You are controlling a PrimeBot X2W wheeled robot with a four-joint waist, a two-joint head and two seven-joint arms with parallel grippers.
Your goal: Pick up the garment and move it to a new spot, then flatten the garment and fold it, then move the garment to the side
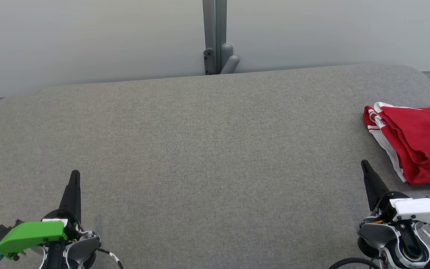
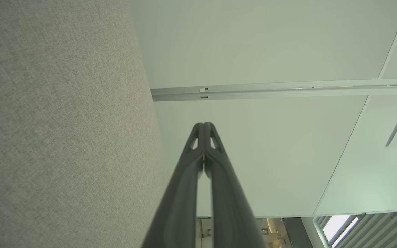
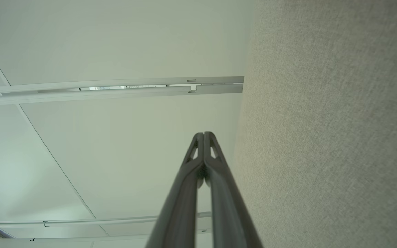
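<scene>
- A red garment with white striped edging is seen lying folded in a flat stack on the grey cloth-covered table, at about 3 o'clock on the tabletop. Part of it is cut off by the edge of the head view.
- The left gripper is found at about 7 o'clock, over the near part of the table, with its tip pointed toward 12 o'clock. A green cover is carried behind it.
- Its two dark fingers are pressed tip to tip, as is shown plainly in the left wrist view, and nothing is held between them.
- The right gripper is placed at about 5 o'clock, its tip leaning slightly toward 11 o'clock. A white cover is mounted behind it.
- Its fingers are likewise clenched together on nothing, the tips meeting in the right wrist view.
- The garment is set toward 1 o'clock from the right gripper's tip, near it but apart from it. The left gripper is well apart from the garment.
- A grey post is seen at 12 o'clock behind the far table edge, against a pale wall.
</scene>
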